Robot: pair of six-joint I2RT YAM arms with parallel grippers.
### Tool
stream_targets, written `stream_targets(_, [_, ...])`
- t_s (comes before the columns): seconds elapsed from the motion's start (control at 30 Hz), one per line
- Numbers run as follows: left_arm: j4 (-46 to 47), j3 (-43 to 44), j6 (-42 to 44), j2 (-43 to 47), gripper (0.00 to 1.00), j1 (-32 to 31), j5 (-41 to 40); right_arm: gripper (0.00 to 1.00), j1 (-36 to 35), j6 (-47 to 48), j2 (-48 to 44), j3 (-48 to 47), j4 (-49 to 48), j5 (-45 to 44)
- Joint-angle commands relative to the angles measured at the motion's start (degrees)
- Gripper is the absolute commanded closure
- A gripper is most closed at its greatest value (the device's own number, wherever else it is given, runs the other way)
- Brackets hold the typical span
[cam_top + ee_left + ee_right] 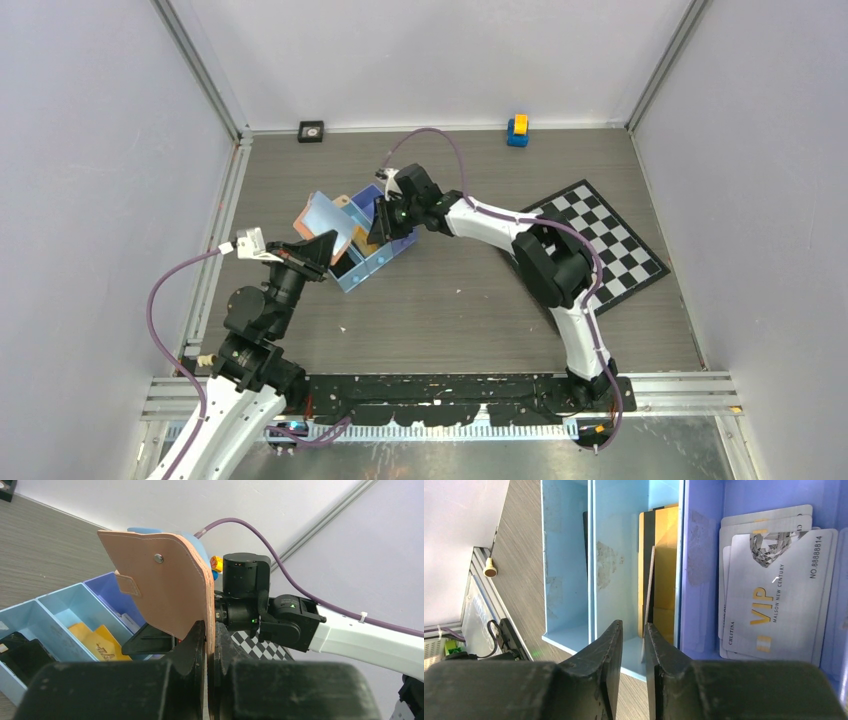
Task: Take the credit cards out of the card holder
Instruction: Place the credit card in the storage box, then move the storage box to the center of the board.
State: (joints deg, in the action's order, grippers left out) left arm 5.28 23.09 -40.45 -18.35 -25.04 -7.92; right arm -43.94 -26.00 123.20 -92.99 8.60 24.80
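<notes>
The left fingers (210,647) are closed on the lower edge of the card holder (167,587). They hold it upright above the counter (470,310), left of centre and just beside the blue tray (365,273). Its tan flap faces the left wrist camera, with a snap stud (158,557) near the top and a small tab (128,584) at one side. A pale blue surface shows behind the flap.

The right fingers (634,632) hang over the tray's middle compartment. They are narrowly apart, and the pale blue floor shows through the gap. A thin pale card (651,590) standing on edge reaches the inner face of one finger; whether it touches cannot be told.

The credit cards (769,605) lie in the tray. A silver stack printed VIP fills the darker blue compartment, orange cards (666,580) sit in the middle one, and dark cards lie flat in the outer one.

A checkered board (600,245) lies near the counter's right edge. A yellow and blue block (517,130) sits at the far edge, toward the right corner.
</notes>
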Motion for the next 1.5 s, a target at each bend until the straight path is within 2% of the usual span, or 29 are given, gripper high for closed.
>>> stream_targets(0.0, [3.4,0.4,0.2,0.7,1.0,0.1,0.3,0.69,-0.5,-0.4,-5.7,1.3,-3.2,-1.8])
stream_targets(0.13, [3.4,0.3,0.3,0.9,1.0,0.1,0.0,0.6,-0.4,-0.5,-7.8,3.5,-5.3,-2.9])
stream_targets(0.53, [3.4,0.3,0.5,0.9,1.0,0.1,0.2,0.52,1.4,-1.2,-13.2,8.4,-7.8,-8.7])
stream_targets(0.67, [3.5,0.5,0.5,0.4,1.0,0.1,0.8,0.41,2.6,-0.2,-15.4,10.8,-8.3,-12.0])
stream_targets(0.77, [3.8,0.5,0.5,0.1,1.0,0.1,1.0,0.34,2.7,1.7,-15.6,9.9,-4.0,-20.3])
stream_targets(0.97, [3.9,0.5,0.5,-0.2,1.0,0.1,1.2,0.32,2.7,4.4,-11.5,5.3,2.9,-27.5])
stream_targets(1.07, [3.9,0.6,0.5,-0.1,1.0,0.1,1.4,0.32,2.7,5.1,-9.7,3.8,4.3,-28.5])
stream_targets(1.27, [4.1,0.7,0.4,-0.8,1.0,0.1,1.6,0.39,2.7,5.3,-4.5,0.0,7.2,-29.1])
stream_targets(1.47, [4.2,0.7,0.3,-1.0,1.0,0.1,1.8,0.64,2.7,4.7,-1.5,-2.5,8.6,-30.1])
